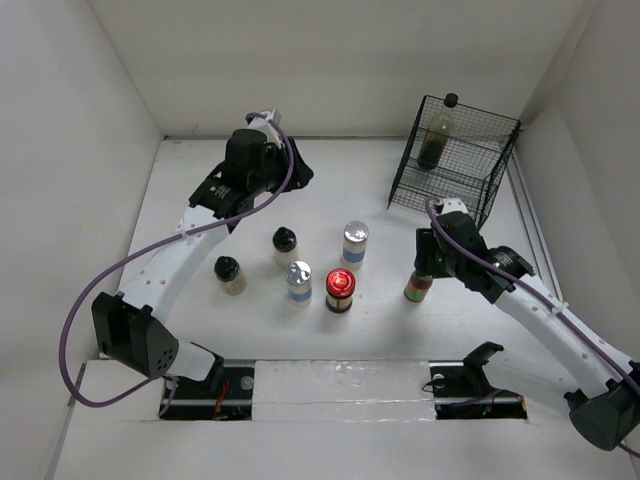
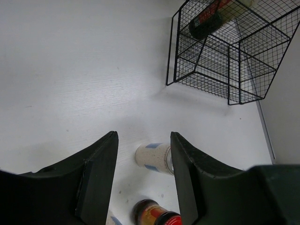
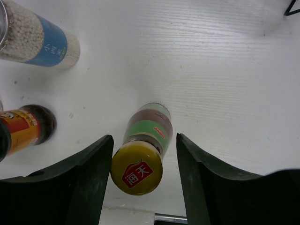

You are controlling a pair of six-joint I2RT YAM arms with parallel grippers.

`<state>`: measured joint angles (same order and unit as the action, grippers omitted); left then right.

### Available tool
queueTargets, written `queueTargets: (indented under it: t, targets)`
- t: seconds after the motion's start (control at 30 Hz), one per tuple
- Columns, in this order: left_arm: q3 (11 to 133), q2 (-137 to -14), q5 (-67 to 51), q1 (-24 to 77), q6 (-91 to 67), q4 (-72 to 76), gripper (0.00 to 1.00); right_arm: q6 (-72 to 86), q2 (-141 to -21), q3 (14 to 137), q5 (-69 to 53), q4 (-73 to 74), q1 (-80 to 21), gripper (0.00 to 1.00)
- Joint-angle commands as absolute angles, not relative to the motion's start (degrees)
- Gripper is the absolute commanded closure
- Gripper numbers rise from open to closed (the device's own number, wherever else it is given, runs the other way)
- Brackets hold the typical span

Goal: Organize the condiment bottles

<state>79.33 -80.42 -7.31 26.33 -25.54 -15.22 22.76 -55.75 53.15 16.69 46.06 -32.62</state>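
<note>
My right gripper (image 1: 428, 265) (image 3: 144, 137) is open, its jaws on either side of the upright yellow-capped green-red bottle (image 3: 143, 150) (image 1: 418, 287), with a gap showing on the right side. My left gripper (image 1: 295, 172) (image 2: 143, 136) is open and empty, raised at the back of the table. The tall dark black-capped bottle (image 1: 436, 135) stands in the black wire basket (image 1: 500, 180). Two silver-lidded blue-label jars (image 1: 354, 243) (image 1: 299, 282), the red-lidded jar (image 1: 340, 289) and two black-capped beige jars (image 1: 285, 245) (image 1: 230, 275) stand mid-table.
The basket stands at the back right against the wall and also shows in the left wrist view (image 2: 225, 56). White walls close in the table on three sides. A metal rail (image 1: 350, 380) runs along the near edge between the arm bases.
</note>
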Motion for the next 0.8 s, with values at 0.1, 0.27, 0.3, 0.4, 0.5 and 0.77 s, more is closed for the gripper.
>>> queueTargets:
  t: [0.1,0.27,0.3,0.4,0.5,0.77]
  targets:
    - [79.9,-79.72,-8.09,26.72,-25.14,-13.18,0.56,24.17,-56.16,52.47,18.8,44.74,-32.34,0.67]
    - [79.89,-79.72,-8.09,26.72,-25.14,-12.66,0.56,23.91,-54.58,58.52,25.38,46.05,-34.27,0.91]
    - [79.89,-79.72,-8.09,26.72,-25.14,-12.66,0.56,23.38,-54.58,60.62,26.27,47.36,-34.28,0.92]
    - [79.89,-79.72,-8.61,26.72,-25.14,-12.66,0.56,19.87,-56.42,70.99,29.25,47.99,-32.71,0.96]
    - [78.58,-79.72,-9.48,26.72,-26.36,-12.66,0.56,13.29,-60.19,81.27,28.66,45.89,-28.84,0.98]
    - [74.54,-77.0,-9.49,28.04,-26.72,-13.8,0.56,5.11,-75.48,99.65,13.02,30.87,-6.53,0.99]
